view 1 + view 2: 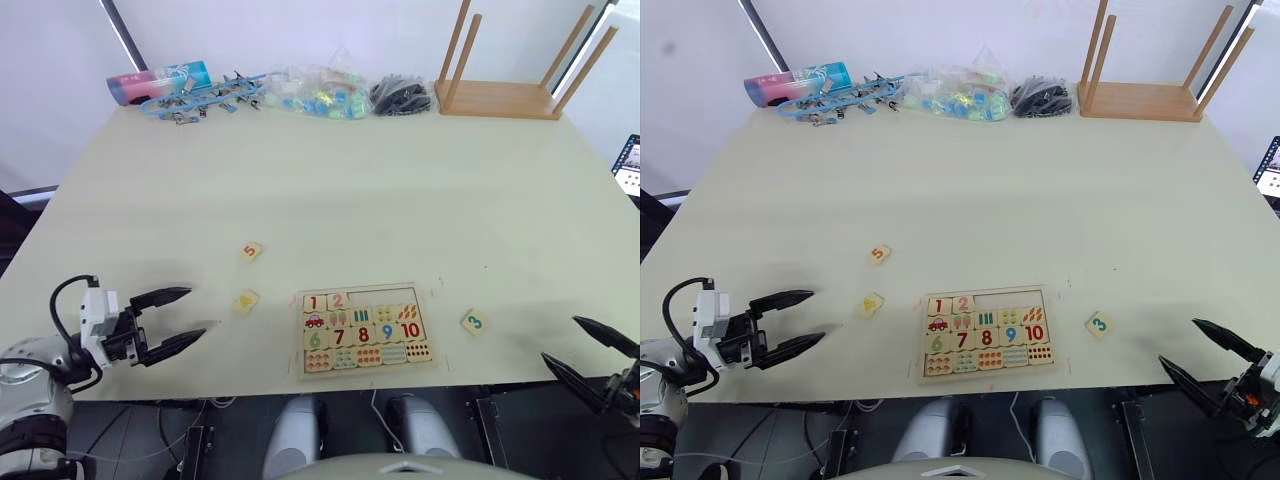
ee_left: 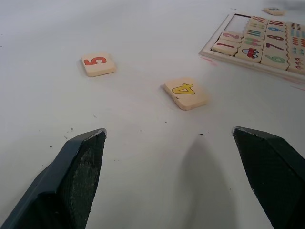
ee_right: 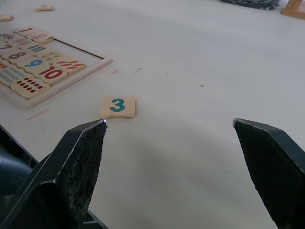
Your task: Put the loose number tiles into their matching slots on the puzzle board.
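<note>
Left tool (image 1: pixel 180 318) spread wide, nothing in it, hovering low over the near left corner of the surface (image 1: pixel 330 190). Right tool (image 1: pixel 592 355) same deal, wide open and empty, hanging just inside the near right edge.

Closest to the left tool: the 4 tile (image 1: pixel 246 301), flat on the surface, between that tool and the board (image 1: pixel 362 329). A bit farther back, the 5 tile (image 1: pixel 251 251), also loose and lying flat. Near the right tool, the 3 tile (image 1: pixel 474 321), just beside the board's right edge, not touching it.

Board sitting near the front edge, about centre. Top row: 1 tile (image 1: pixel 314 302) and 2 tile (image 1: pixel 338 300) seated in the left two slots, remaining three slots (image 1: pixel 388 296) bare. Rows below full: little pictures, then 6 to 10, then dots.

Way at the back edge: a pink and blue tube (image 1: pixel 158 80), a string of blue clips (image 1: pixel 205 98), a clear bag of coloured bits (image 1: pixel 315 92), a black bundle (image 1: pixel 401 96), and an upturned wooden stool (image 1: pixel 505 75) in the far right corner.
</note>
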Robot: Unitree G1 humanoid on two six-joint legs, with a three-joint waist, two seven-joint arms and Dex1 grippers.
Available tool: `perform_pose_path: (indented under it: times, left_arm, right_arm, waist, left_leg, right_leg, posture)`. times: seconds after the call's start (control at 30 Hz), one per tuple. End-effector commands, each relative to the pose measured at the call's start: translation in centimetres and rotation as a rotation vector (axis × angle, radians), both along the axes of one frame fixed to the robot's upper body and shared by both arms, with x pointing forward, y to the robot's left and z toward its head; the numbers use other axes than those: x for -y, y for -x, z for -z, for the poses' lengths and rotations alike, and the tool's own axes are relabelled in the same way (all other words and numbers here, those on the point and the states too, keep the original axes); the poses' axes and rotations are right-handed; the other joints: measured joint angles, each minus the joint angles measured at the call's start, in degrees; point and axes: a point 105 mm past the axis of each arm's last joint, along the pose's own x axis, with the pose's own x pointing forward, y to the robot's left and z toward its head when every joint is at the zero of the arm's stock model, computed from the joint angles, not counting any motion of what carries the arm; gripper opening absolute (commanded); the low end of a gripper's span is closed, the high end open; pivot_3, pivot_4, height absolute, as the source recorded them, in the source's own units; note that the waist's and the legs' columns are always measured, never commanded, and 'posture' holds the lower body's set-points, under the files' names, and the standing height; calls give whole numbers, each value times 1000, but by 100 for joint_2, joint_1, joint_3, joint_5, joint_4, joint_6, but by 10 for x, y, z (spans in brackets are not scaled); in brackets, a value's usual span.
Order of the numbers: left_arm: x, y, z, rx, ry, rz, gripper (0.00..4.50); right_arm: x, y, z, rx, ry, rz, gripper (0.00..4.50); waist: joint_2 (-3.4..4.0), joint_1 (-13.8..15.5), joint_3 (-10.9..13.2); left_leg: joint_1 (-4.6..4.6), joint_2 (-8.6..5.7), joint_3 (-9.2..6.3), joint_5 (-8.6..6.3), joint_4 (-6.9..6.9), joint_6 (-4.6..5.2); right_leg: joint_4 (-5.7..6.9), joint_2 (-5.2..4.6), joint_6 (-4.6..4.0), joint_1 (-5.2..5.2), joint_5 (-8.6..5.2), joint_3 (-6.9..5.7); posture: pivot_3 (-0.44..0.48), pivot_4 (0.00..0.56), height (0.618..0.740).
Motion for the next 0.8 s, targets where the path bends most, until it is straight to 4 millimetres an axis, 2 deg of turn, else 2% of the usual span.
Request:
perform_pose_path:
  times: [0.03, 0.8]
  left_arm:
    - [-2, 1, -8, 23, -8, 20, 4500]
    - [3, -3, -11, 23, -10, 46, 4500]
  right_arm:
    - [1, 0, -6, 35, 3, -6, 4445]
    - [-2, -7, -4, 42, -1, -45, 4445]
  waist:
    - [0, 0, 0]
    - [2, 1, -2]
  left_leg:
    - [0, 0, 0, 0, 0, 0]
    - [1, -2, 1, 0, 0, 0]
  right_leg:
    - [0, 0, 0, 0, 0, 0]
    - [2, 0, 0, 1, 0, 0]
  posture:
    - [0, 150, 737]
    - [0, 150, 737]
